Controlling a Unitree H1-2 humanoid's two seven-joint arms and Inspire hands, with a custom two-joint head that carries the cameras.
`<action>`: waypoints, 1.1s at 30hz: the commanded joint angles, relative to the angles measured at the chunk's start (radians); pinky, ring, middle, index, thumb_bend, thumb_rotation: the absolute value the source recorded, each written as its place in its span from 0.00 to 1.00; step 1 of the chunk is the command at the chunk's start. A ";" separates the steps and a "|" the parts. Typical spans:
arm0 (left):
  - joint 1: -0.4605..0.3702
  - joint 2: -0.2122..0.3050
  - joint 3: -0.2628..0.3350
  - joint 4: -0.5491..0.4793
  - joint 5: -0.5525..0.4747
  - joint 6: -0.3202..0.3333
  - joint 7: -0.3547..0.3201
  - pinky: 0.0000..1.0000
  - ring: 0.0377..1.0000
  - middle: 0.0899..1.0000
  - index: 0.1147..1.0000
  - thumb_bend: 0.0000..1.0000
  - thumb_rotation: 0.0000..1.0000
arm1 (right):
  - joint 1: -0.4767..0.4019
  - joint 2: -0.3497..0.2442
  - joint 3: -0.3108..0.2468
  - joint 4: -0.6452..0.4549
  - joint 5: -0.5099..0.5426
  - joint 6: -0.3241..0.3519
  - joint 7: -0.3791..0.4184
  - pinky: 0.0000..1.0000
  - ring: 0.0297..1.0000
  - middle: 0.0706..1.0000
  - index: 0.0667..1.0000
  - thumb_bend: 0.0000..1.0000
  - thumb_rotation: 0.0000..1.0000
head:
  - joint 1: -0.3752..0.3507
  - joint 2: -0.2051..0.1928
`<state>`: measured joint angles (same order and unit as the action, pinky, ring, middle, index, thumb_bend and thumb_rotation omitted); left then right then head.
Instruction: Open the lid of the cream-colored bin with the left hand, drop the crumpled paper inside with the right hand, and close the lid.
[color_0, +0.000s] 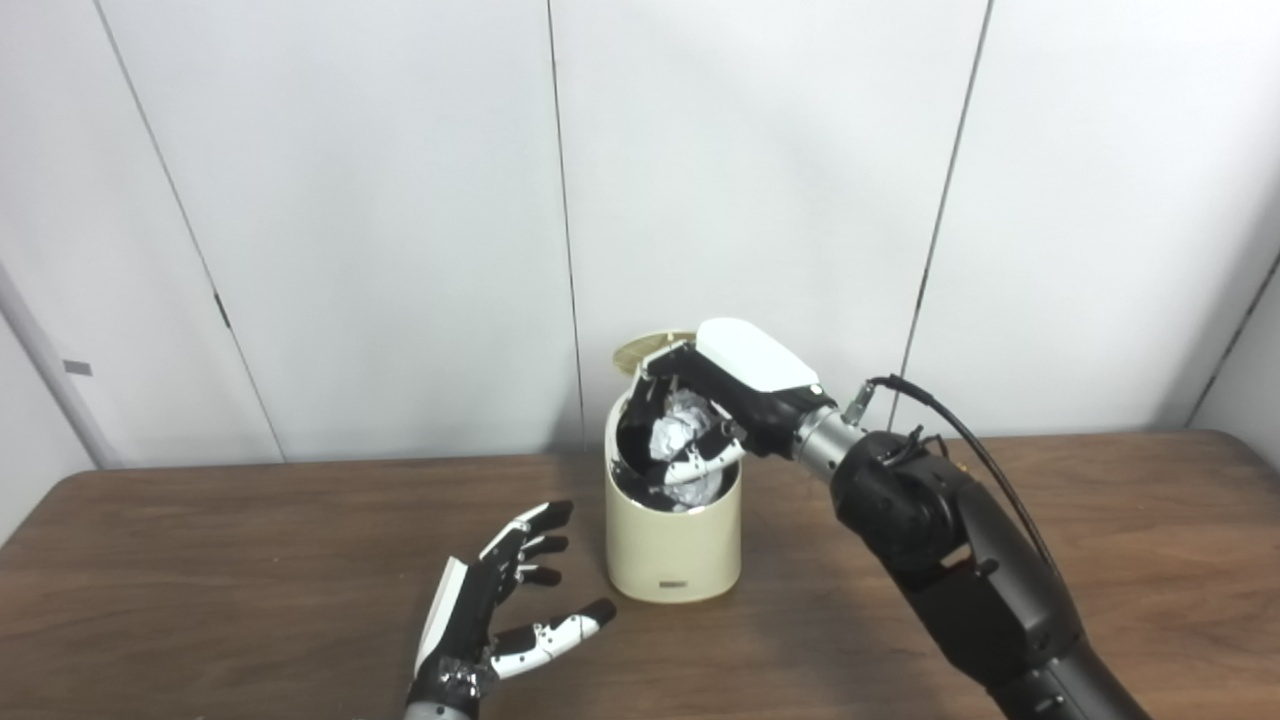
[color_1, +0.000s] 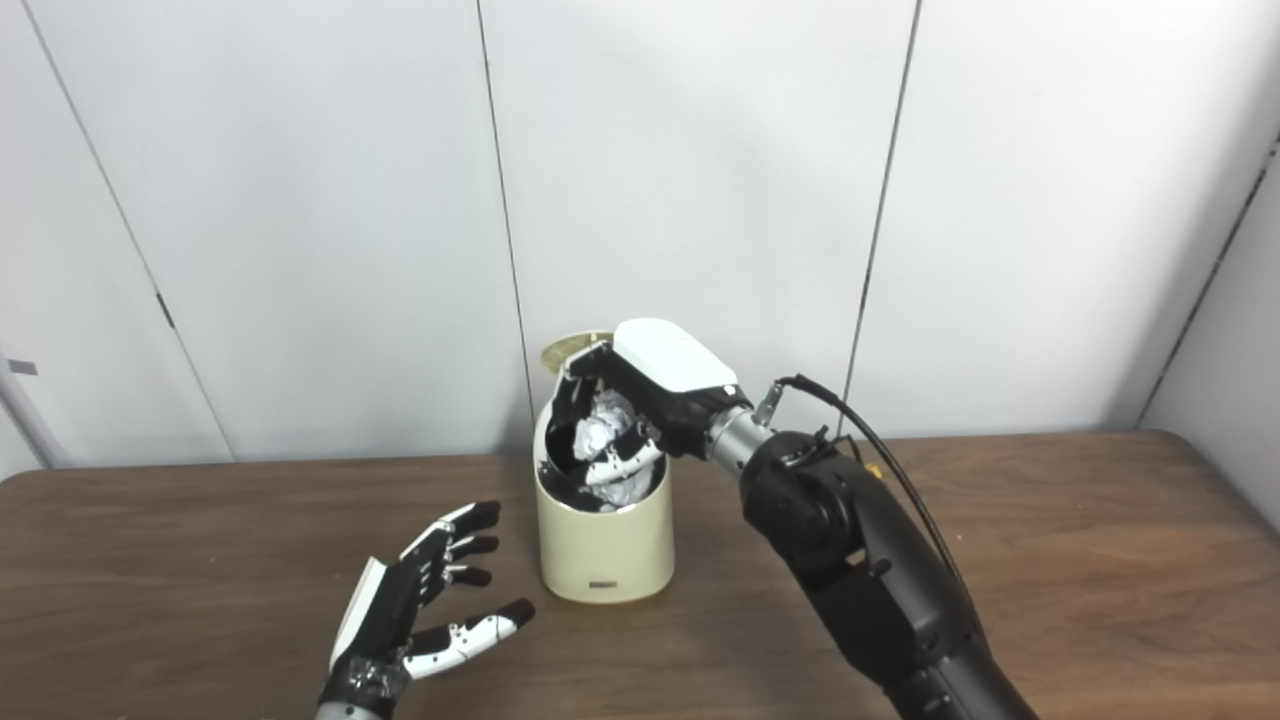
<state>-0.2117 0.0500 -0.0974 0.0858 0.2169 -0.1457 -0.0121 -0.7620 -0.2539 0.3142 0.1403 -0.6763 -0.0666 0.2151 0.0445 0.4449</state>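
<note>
Right hand (color_0: 715, 405) curled around crumpled paper (color_0: 678, 428), held over open mouth of cream-colored bin (color_0: 672, 545), wrist angled down from 4 o'clock. Left hand (color_0: 490, 610) spread wide, empty, palm sideways, at 8 o'clock of bin. Bin upright; lid (color_0: 645, 348) tipped up at 12 o'clock.

The right hand (color_0: 712, 410) is reaching forward and down with fingers curled shut around something, while the left hand (color_0: 500, 600) is hovering low, fingers spread apart.
</note>
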 joint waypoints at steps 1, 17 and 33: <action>-0.024 -0.002 0.001 -0.027 -0.002 -0.032 0.010 0.68 0.79 0.84 0.85 0.74 0.17 | -0.037 0.004 -0.011 -0.022 -0.012 -0.045 -0.071 0.34 0.36 0.47 0.48 0.51 0.00 | 0.000 0.001; -0.025 0.002 0.001 -0.021 -0.003 -0.039 0.007 0.68 0.79 0.84 0.85 0.73 0.17 | -0.023 -0.032 0.039 -0.069 -0.164 0.008 -0.029 0.38 0.52 0.55 0.47 0.52 0.07 | -0.004 0.000; -0.024 0.005 -0.002 -0.028 0.000 -0.031 0.001 0.65 0.78 0.84 0.84 0.73 0.17 | -0.011 -0.047 0.046 -0.115 -0.160 0.006 0.048 0.45 0.61 0.69 0.46 0.52 0.14 | -0.004 0.006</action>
<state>-0.2113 0.0509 -0.0976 0.0858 0.2206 -0.1455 -0.0146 -0.7409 -0.2903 0.3679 0.0593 -0.8426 -0.0512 0.2730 0.0399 0.4510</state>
